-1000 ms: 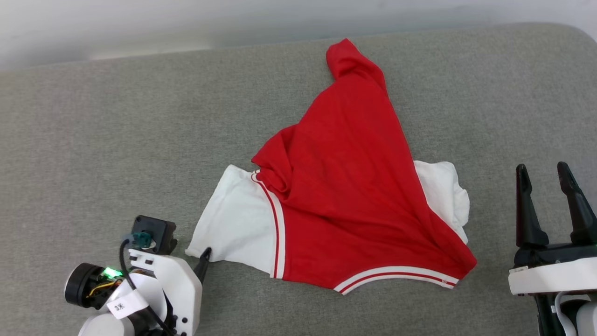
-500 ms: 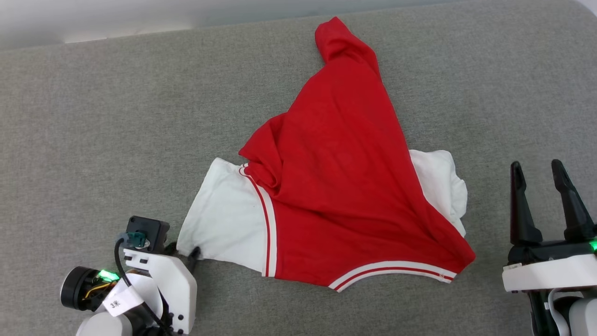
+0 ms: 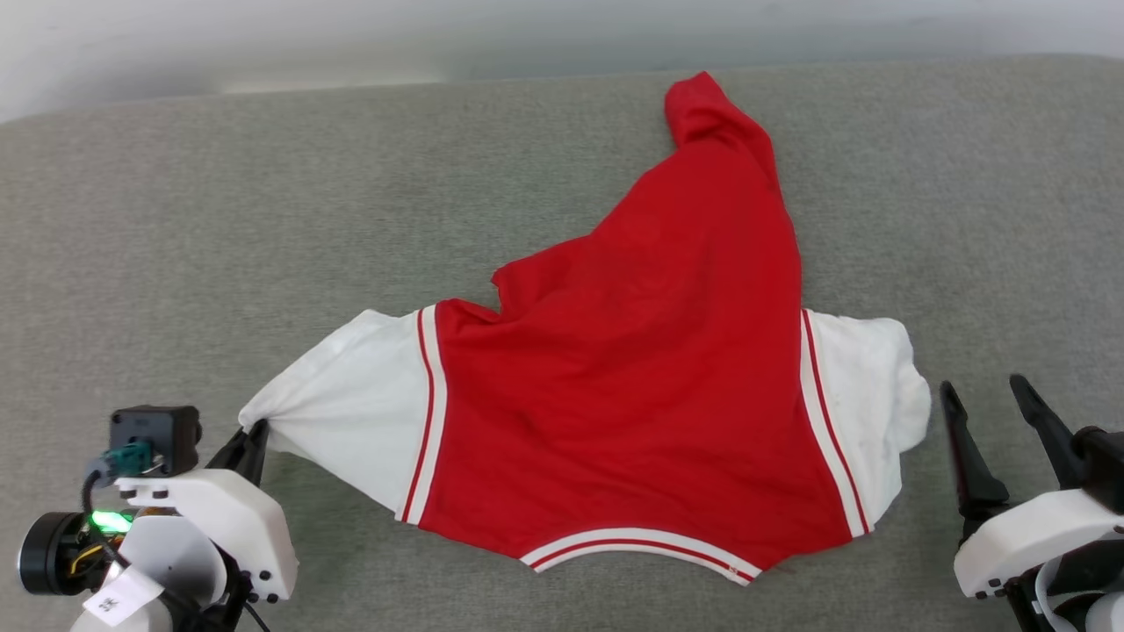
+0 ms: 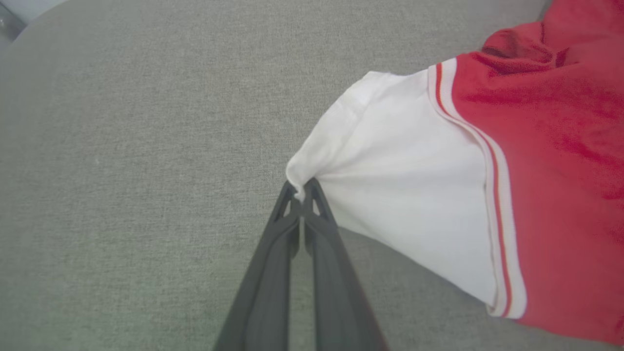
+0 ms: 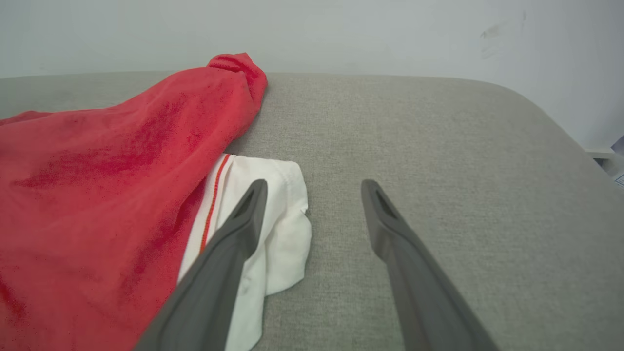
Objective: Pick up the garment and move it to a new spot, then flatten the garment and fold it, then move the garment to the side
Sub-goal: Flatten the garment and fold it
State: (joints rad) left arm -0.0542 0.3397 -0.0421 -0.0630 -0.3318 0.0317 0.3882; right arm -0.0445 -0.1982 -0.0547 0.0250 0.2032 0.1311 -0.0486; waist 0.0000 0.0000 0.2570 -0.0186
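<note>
The garment (image 3: 632,386) lies plain-red side up on the grey padded surface, its letters and number hidden. Its body narrows to a bunched peak at the far end, and the striped collar trim curves along the near edge. My left gripper (image 3: 255,432) is shut on the tip of the white left sleeve (image 4: 390,195), which is pulled taut toward the lower left; the wrist view shows the pinch at my left gripper (image 4: 303,187). My right gripper (image 3: 983,395) stands open just right of the crumpled white right sleeve (image 5: 273,234), with nothing between its fingers (image 5: 248,204).
The grey surface (image 3: 263,219) reaches a pale wall along its far edge. Its rounded right corner (image 5: 560,126) drops off near a white ledge. Bare cushion lies to the left of and beyond the garment.
My left gripper has pulled the left sleeve out to the left, spreading the garment's lower part wider and uncovering the right stripe trim. The right gripper has come lower and nearer the right sleeve. The camera has shifted.
</note>
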